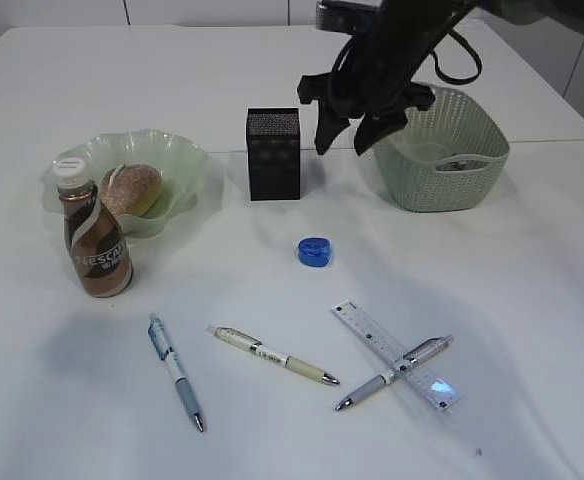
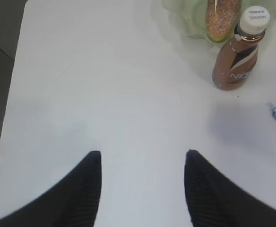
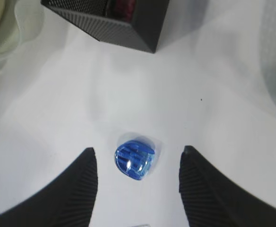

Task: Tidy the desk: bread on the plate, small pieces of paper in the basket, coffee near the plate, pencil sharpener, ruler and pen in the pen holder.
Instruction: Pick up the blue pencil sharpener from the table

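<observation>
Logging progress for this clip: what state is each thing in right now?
Bread: on the plate.
Coffee: upright, capped, beside the plate.
Sharpener: on the table, not in the holder.
Holder: upright.
Ruler: flat, crossed by the grey pen.
Blue pen, beige pen: lying loose.
Basket: upright.
Left gripper: open, empty.
Right gripper: open over the sharpener.

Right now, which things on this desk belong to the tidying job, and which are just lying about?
Job: bread, plate, coffee bottle, basket, pen holder, pencil sharpener, ruler, three pens.
Lying about: nothing visible.
</observation>
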{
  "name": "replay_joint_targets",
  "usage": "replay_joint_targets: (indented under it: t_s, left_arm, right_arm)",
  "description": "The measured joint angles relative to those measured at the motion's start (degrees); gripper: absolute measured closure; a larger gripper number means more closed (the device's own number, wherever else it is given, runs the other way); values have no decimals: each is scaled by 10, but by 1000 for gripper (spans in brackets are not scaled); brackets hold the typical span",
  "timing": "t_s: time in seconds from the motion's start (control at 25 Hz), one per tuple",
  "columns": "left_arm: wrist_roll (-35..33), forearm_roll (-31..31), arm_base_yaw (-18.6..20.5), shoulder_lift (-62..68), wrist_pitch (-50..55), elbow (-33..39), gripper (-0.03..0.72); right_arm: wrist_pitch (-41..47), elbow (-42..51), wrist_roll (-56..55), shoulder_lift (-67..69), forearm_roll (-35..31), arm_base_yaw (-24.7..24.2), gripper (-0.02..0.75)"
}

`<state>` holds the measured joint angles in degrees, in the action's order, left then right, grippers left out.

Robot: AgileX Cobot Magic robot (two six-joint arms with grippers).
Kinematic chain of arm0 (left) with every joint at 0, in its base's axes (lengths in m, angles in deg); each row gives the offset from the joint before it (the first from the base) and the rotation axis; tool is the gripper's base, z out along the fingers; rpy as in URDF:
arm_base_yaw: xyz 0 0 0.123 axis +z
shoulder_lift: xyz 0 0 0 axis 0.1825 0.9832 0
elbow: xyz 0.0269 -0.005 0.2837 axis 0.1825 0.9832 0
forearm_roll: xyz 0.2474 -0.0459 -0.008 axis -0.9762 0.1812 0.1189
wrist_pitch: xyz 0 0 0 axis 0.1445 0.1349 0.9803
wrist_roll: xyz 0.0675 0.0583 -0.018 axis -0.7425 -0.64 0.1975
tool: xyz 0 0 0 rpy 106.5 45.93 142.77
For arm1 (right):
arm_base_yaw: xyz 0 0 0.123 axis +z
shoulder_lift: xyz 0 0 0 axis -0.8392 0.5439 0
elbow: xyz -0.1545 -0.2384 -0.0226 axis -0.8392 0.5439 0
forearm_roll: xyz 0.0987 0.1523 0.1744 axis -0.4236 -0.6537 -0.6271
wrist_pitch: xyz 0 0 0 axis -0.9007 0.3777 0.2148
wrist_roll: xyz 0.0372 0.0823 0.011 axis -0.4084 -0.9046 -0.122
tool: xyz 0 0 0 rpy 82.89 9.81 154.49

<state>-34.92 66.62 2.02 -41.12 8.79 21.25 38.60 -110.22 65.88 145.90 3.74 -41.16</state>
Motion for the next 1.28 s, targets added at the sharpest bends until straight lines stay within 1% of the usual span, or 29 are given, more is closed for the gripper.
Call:
replay_joint_targets:
  t_s: [0.08, 0.2, 0.32, 0.36, 0.44, 0.56, 0.6, 0.76, 1.28]
  left_arm:
    - [0, -1, 0, 0, 1, 0, 294]
    - [0, -2, 0, 0, 3, 0, 294]
    - [0, -2, 0, 0, 5, 0, 294]
    - [0, -2, 0, 0, 5, 0, 294]
    - [0, -2, 0, 0, 9, 0, 294]
    - [0, -2, 0, 0, 9, 0, 294]
    - [0, -2, 0, 0, 9, 0, 294]
    - [0, -2, 0, 0, 9, 0, 294]
    - [0, 3, 0, 0, 32, 0, 294]
  right_arm:
    - [0, 20, -6, -5, 1, 0, 298]
    - [0, 77, -8, -18, 4, 1, 298]
    - [0, 99, -11, -21, 8, 3, 298]
    - [0, 123, -14, -21, 11, 11, 298]
    - [-1, 138, -21, -21, 12, 20, 298]
    - [-1, 140, -24, -21, 12, 26, 297]
    - [-2, 140, -34, -21, 12, 30, 283]
    - [-3, 140, -48, -21, 17, 30, 269]
    - [-3, 140, -53, -21, 20, 30, 267]
